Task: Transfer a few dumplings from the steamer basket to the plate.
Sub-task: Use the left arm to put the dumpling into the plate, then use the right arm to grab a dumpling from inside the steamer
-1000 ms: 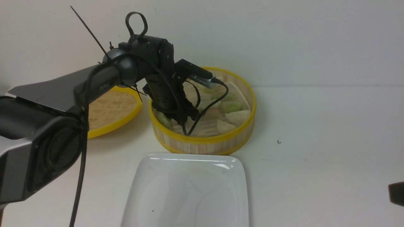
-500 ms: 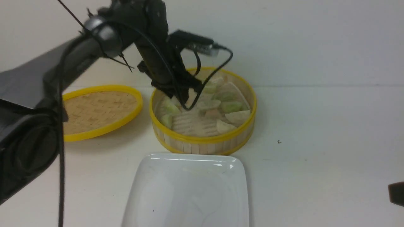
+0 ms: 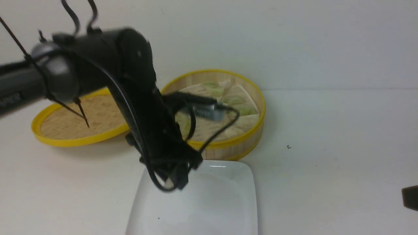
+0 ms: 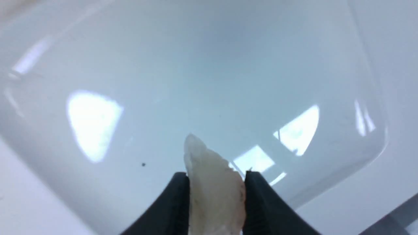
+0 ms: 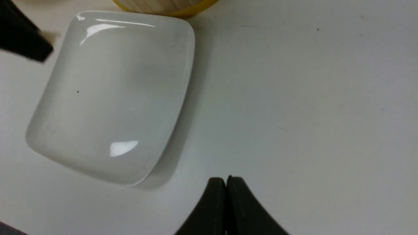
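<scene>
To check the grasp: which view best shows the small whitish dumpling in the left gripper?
The left wrist view: the small whitish crescent dumpling sits clamped in the left gripper, over the glossy white square plate. In the front view the arm hides it; the right wrist view shows only a pale blurred bit.

The left gripper (image 3: 173, 179) hangs over the far-left corner of the white plate (image 3: 222, 202). Just behind it stands the steamer basket (image 3: 235, 150) holding dumplings (image 3: 243, 109); the woven lid (image 3: 101, 112) lies behind, to its left.

Robot test bench — white table (image 3: 326, 169), plain white wall (image 3: 310, 39).
</scene>
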Tool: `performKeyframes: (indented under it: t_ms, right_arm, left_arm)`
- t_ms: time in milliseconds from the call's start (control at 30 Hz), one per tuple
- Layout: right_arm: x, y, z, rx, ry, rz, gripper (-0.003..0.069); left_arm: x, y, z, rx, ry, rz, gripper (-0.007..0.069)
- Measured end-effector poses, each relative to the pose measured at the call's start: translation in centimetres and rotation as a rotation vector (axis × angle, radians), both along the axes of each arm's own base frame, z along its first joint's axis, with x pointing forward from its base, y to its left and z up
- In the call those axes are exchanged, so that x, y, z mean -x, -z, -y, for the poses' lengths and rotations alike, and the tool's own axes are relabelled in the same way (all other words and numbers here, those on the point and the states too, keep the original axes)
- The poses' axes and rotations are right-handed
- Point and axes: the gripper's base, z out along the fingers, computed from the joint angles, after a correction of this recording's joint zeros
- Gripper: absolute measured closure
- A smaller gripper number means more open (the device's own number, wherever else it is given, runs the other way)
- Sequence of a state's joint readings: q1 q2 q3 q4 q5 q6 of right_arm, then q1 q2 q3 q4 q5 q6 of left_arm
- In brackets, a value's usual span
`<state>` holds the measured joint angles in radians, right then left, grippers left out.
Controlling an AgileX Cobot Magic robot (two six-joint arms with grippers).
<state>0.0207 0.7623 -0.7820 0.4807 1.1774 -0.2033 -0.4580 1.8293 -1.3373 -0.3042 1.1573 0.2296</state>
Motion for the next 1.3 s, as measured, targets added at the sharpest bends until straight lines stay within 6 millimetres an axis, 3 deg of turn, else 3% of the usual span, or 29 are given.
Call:
performKeyframes:
  t_ms: [167, 200, 333, 433, 467, 500, 567, 600, 633, 700, 800, 867, 900, 967, 1133, 1200, 1300]
  right_arm:
    - [-0.4, 0.2, 0.0, 0.028, -0.038, 0.004, 0.0671]
    - [-0.9, 0.3, 0.0, 0.035, -0.048, -0.007, 0.0671]
    - [-3.4, -0.1, -0.1, 0.069, -0.116, -0.048, 0.0671]
    - [-5.4, -0.8, -0.3, 0.084, -0.176, -0.050, 0.0671]
    - [-7.1, -1.4, -0.7, 0.092, -0.232, -0.044, 0.0671]
    - [-7.6, -1.5, -0.9, 0.094, -0.250, -0.040, 0.0669]
    - [-10.7, -1.8, -2.5, 0.111, -0.352, -0.028, 0.0669]
    - [-11.2, -1.8, -2.8, 0.112, -0.365, -0.027, 0.0669]
    - [-12.4, -1.7, -4.0, 0.122, -0.411, -0.022, 0.0669]
    - [-15.2, -0.8, -6.2, 0.149, -0.466, -0.021, 0.0669]
    - [-18.4, 0.2, -8.7, 0.181, -0.507, -0.010, 0.0661]
    - [-21.3, 2.1, -11.2, 0.200, -0.551, -0.034, 0.0638]
    - [-21.4, 1.9, -11.2, 0.200, -0.550, -0.024, 0.0638]
    - [-24.4, 3.7, -13.6, 0.207, -0.587, -0.030, 0.0585]
    - [-28.5, 7.3, -17.3, 0.277, -0.671, -0.011, 0.0431]
    - [-29.0, 8.1, -18.0, 0.302, -0.688, -0.006, 0.0382]
    - [-30.4, 10.9, -19.8, 0.370, -0.727, -0.005, 0.0289]
  left_arm:
    - [0.1, 3.1, 1.2, -0.011, 0.020, 0.033, 0.0352]
    - [-0.2, 3.7, 1.4, -0.014, 0.014, 0.043, 0.0277]
    - [-0.8, 3.0, 1.7, -0.012, -0.011, 0.048, 0.0147]
    - [-1.1, 1.8, 1.9, -0.012, -0.019, 0.049, 0.0149]
    - [-1.2, 0.5, 1.6, -0.015, -0.021, 0.050, 0.0205]
    - [-1.1, 0.2, 1.5, -0.013, -0.021, 0.056, 0.0215]
    - [-0.6, -2.6, 0.3, 0.002, -0.039, 0.084, 0.0417]
    - [-0.5, -2.8, 0.2, 0.005, -0.041, 0.091, 0.0417]
    - [0.0, -4.5, -0.6, 0.023, -0.054, 0.125, 0.0523]
    - [1.1, -6.8, -2.0, 0.047, -0.086, 0.179, 0.0596]
    - [2.6, -9.1, -3.7, 0.065, -0.126, 0.226, 0.0622]
    - [4.7, -10.6, -5.0, 0.071, -0.140, 0.255, 0.0631]
    - [4.8, -10.7, -5.1, 0.071, -0.141, 0.257, 0.0631]
    - [6.7, -11.9, -5.9, 0.087, -0.151, 0.289, 0.0631]
    - [9.5, -13.9, -7.0, 0.117, -0.172, 0.338, 0.0631]
    - [10.0, -14.4, -7.3, 0.126, -0.178, 0.356, 0.0631]
    - [11.2, -15.6, -8.0, 0.130, -0.184, 0.415, 0.0631]
